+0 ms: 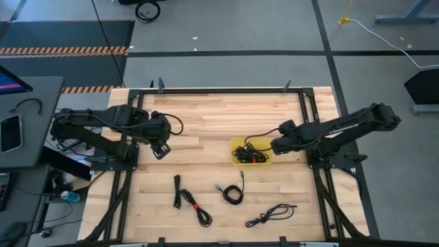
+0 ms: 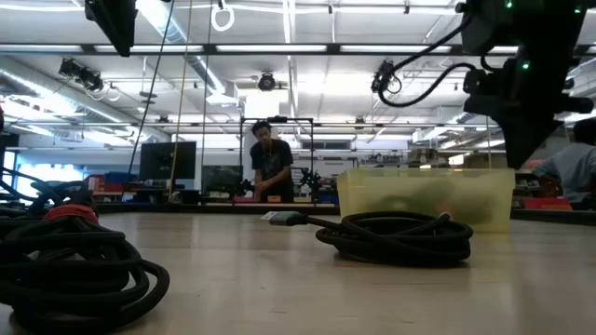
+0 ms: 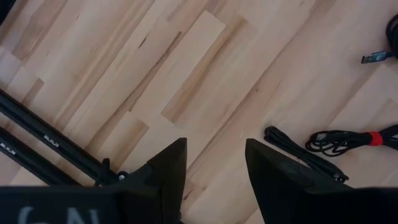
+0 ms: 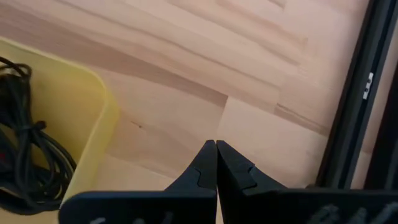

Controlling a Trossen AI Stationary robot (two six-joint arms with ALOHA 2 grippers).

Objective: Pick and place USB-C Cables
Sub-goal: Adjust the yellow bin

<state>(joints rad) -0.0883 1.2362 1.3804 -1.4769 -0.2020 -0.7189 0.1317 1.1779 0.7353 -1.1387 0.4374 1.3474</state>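
High view: yellow bin (image 1: 235, 145) w/ cables beside shut right tool (image 1: 276, 145); left tool (image 1: 160, 148) apart.

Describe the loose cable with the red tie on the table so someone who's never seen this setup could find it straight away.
Start at the yellow bin near the middle of the wooden table, then look toward the near edge on the left arm's side. Four black cables lie loose there; the one wanted sits second from the left, beside a straight folded cable. It alone among the four has a small red tie around its middle.

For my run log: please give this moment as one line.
left gripper: open, empty, above bare table | right gripper: shut, empty, beside yellow bin | bin: holds cables
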